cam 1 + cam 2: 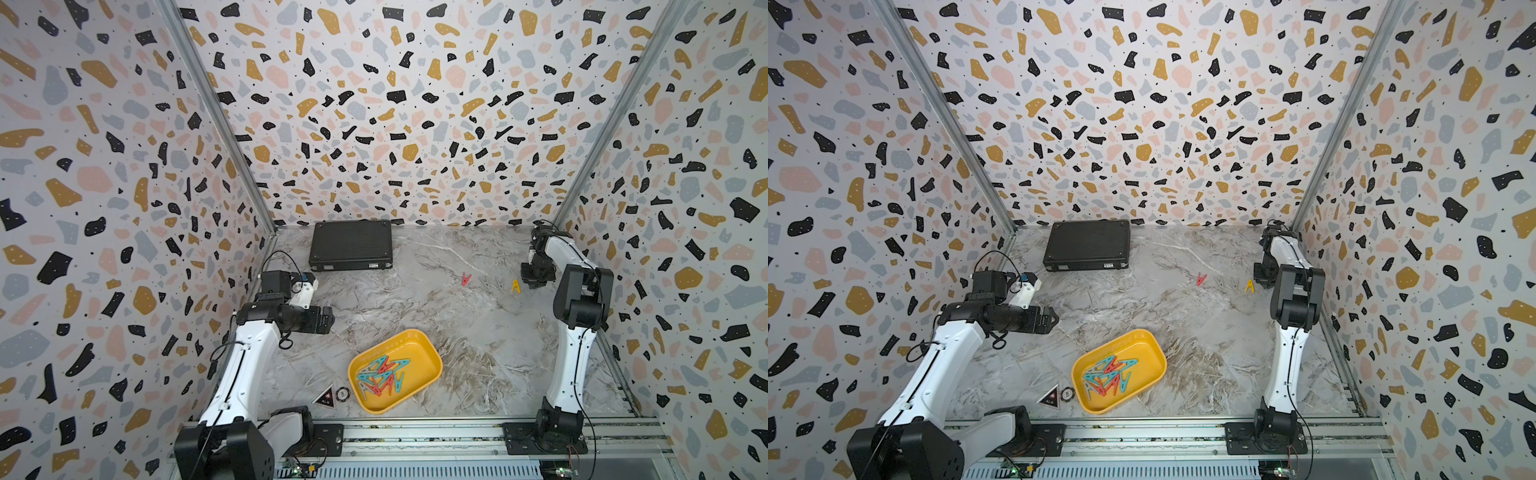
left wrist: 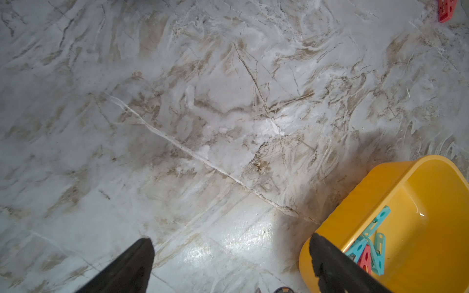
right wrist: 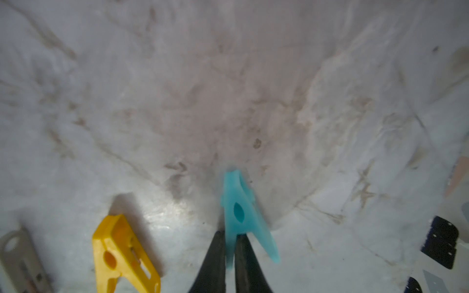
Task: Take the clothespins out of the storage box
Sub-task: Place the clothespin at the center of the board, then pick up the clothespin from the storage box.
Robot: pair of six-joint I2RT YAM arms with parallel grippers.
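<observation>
the right gripper (image 1: 537, 281) is mostly lost under its own wrist in both top views, far off by the right wall, so what it carries doesn't show from up there. the right wrist view does show it, though smeared: the right gripper's (image 3: 229, 234) fingers are drawn close together, pinching one leg of a teal clothespin (image 3: 237, 210). its long axis runs in line with the fingers, nose pointing away from them down at the marble table (image 3: 177, 88). beside it lies a yellow clothespin (image 3: 121, 253), cut off at the frame edge, and just a sliver of a grey clothespin (image 3: 17, 253).

in a top view the yellow clothespin (image 1: 515, 286) lies flat like an "a", tip toward the back wall, just beside the right gripper. a red clothespin (image 1: 466, 279) lies apart from it, legs open toward the back wall.

the storage box (image 1: 419, 357) sits near the front edge, long axis diagonal, from front-left to back-right. the clothespins (image 1: 382, 374) are tangled in its front-left half, too overlapped to count.

the left gripper (image 2: 229, 238) is spread wide with nothing between its fingers, one finger overlapping the storage box (image 2: 380, 182) rim in the left wrist view.

a black case (image 1: 351, 245) lies at the back.
</observation>
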